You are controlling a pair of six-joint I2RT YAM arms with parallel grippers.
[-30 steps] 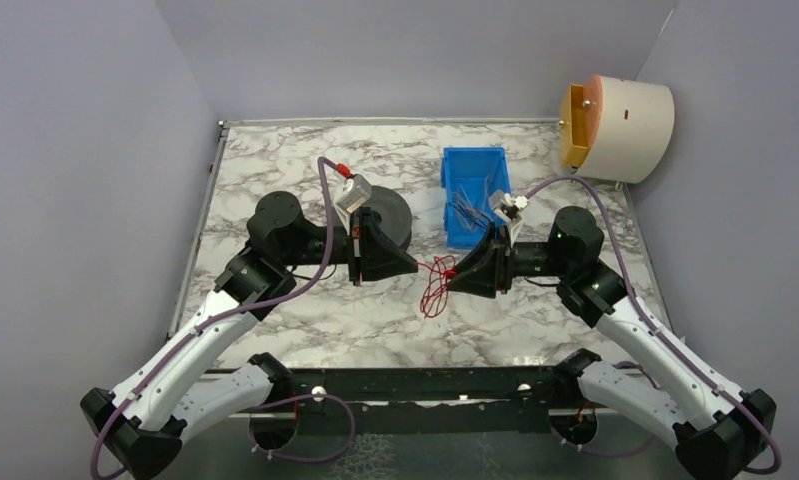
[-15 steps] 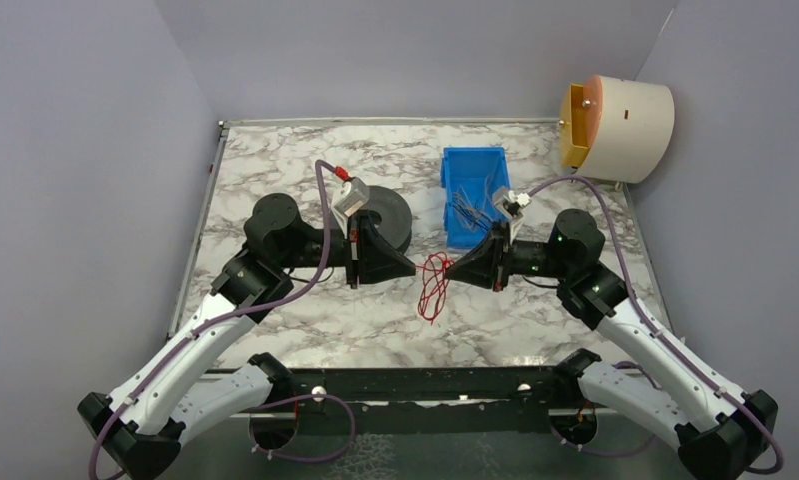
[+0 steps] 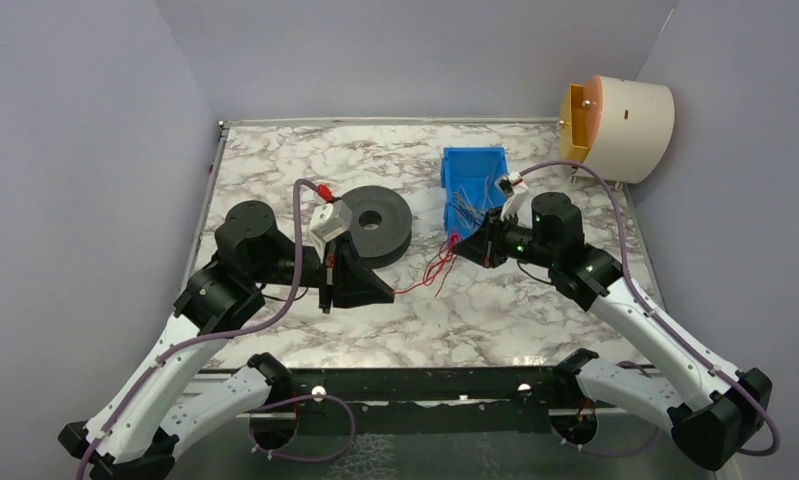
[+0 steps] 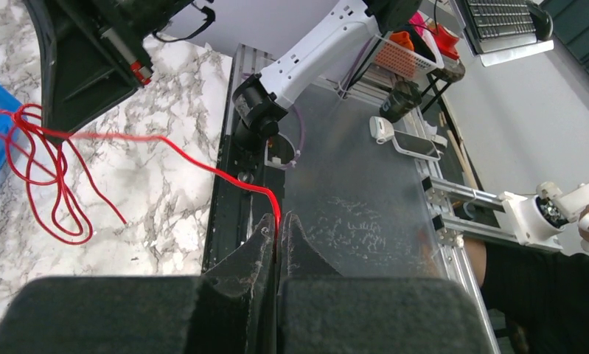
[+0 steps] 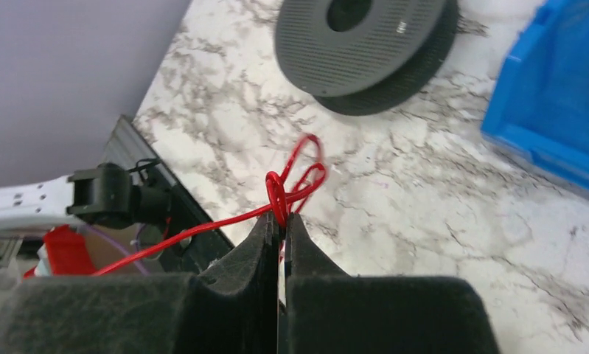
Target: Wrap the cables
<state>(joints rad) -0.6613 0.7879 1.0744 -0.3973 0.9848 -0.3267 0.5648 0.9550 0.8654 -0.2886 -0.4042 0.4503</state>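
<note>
Just left of centre in the overhead view, the left gripper (image 3: 389,293) points toward the right of the frame and is closed on one end of the red cable (image 3: 437,268). Its wrist camera shows both fingers pressed together at bottom centre with the red strand pinched between their tips. The right gripper (image 3: 457,243), slightly right of centre and higher in the overhead frame, points left and is likewise clamped on that cable. Its wrist view shows a small knot of red loops caught just at the closed fingertips in mid-frame. Between the two grippers the cable runs as a single line, rising toward the right of the overhead view. Beneath the right gripper several loose loops hang down toward the marble table (image 3: 275,160); whether they touch it cannot be told. The black spool (image 3: 370,220) lies flat on the table above the left gripper and left of the right one, apart from the cable and both grippers. The blue bin (image 3: 472,170) stands above the right gripper, right of the spool, and holds other thin cables (image 3: 465,205). A cream drum (image 3: 630,125) is mounted on the wall at upper right
</note>
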